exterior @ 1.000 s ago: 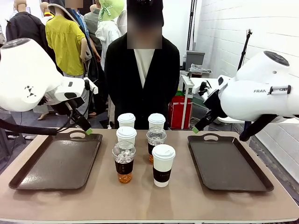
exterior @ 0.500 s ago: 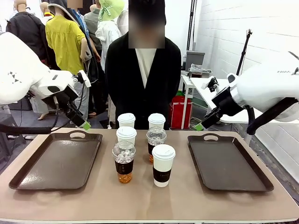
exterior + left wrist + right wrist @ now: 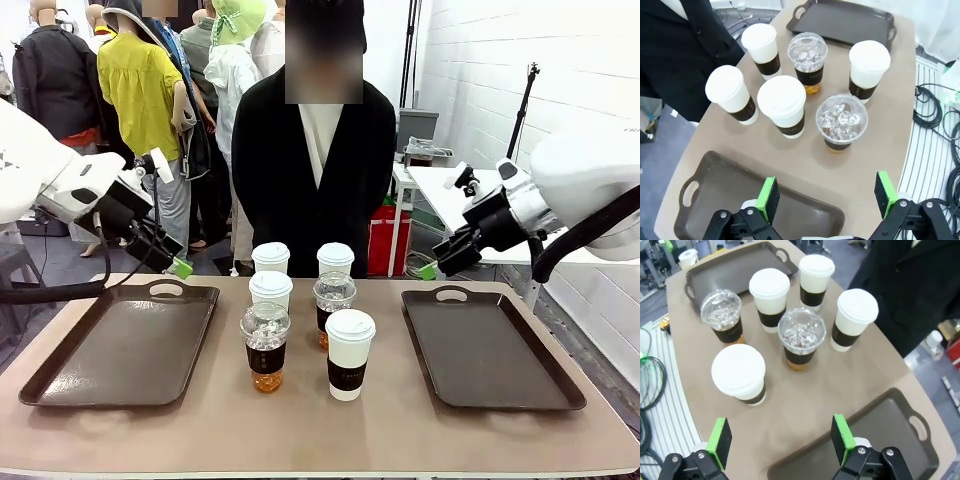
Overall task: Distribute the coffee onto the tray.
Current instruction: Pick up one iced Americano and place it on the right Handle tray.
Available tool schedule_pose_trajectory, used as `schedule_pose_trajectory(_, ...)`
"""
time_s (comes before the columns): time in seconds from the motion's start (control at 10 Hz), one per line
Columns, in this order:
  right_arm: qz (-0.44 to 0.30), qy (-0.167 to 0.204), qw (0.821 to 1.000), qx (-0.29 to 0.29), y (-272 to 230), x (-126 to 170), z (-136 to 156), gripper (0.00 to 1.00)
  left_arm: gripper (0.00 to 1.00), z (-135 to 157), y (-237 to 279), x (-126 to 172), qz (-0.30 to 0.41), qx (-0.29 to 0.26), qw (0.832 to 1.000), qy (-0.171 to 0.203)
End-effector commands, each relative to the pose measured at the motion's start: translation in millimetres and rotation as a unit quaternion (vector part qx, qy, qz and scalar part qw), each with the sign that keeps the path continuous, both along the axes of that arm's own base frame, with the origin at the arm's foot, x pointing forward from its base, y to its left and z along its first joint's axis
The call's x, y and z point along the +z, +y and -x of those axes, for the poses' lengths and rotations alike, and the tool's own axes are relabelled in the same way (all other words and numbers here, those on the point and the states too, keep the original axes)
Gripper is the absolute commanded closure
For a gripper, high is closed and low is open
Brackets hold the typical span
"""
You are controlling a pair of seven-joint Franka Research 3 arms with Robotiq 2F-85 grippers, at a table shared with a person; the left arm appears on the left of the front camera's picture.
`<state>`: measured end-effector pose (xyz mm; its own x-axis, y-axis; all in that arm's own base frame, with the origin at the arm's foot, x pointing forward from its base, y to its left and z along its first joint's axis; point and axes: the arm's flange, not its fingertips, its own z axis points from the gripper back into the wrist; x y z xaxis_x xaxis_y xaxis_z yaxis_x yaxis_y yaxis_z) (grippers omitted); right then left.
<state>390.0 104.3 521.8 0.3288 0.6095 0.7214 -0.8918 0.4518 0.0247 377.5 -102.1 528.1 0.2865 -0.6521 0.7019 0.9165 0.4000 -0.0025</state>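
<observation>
Six coffee cups cluster mid-table: white-lidded paper ones (image 3: 350, 350) (image 3: 271, 290) and clear dome-lidded iced ones (image 3: 265, 340) (image 3: 334, 300), all with dark sleeves. A dark tray (image 3: 125, 350) lies on the left, another tray (image 3: 495, 350) on the right, both bare. My left gripper (image 3: 180, 266) hovers open above the left tray's far handle; its wrist view shows the left gripper (image 3: 827, 195) over the tray rim (image 3: 730, 200), cups (image 3: 782, 107) beyond. My right gripper (image 3: 430, 270) hangs open above the right tray's far corner; from its wrist, the right gripper (image 3: 781, 437) faces the cups (image 3: 739, 372).
A person in a black jacket (image 3: 310, 170) stands at the table's far edge behind the cups, hands out of sight. Bare tabletop (image 3: 320, 430) runs along the front edge. Cables (image 3: 935, 130) lie on the floor beside the table.
Both arms have drawn back outward and upward. The left gripper rose slightly higher above the left tray's handle; the right gripper shifted slightly right and up. The cups have not moved.
</observation>
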Motion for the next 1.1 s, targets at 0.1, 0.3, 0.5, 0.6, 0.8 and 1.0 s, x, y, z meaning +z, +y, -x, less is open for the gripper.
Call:
schedule_pose_trajectory(0.1, -0.019, -0.004, 1.000, 0.016, -2.1, -9.0, -6.4, 0.00, 0.00, -5.3, 5.4, -6.4, 0.014, 0.000, 1.000, 0.006)
schedule_pose_trajectory(0.3, -0.015, -0.001, 1.000, 0.007, -2.3, -4.1, -1.6, 0.00, 0.00, -1.1, 3.0, -2.8, 0.013, 0.003, 1.000, 0.007)
schedule_pose_trajectory(0.5, -0.015, -0.001, 1.000, 0.007, -2.3, -4.1, -1.6, 0.00, 0.00, -1.1, 3.0, -2.8, 0.013, 0.003, 1.000, 0.007)
schedule_pose_trajectory(0.6, -0.015, -0.001, 1.000, 0.007, -2.3, -4.1, -1.6, 0.00, 0.00, -1.1, 3.0, -2.8, 0.013, 0.003, 1.000, 0.007)
schedule_pose_trajectory(0.8, -0.015, -0.001, 1.000, 0.007, -2.3, -4.1, -1.6, 0.00, 0.00, -1.1, 3.0, -2.8, 0.013, 0.003, 1.000, 0.007)
schedule_pose_trajectory(1.0, -0.015, -0.001, 1.000, 0.007, -2.3, -4.1, -1.6, 0.00, 0.00, -1.1, 3.0, -2.8, 0.013, 0.003, 1.000, 0.007)
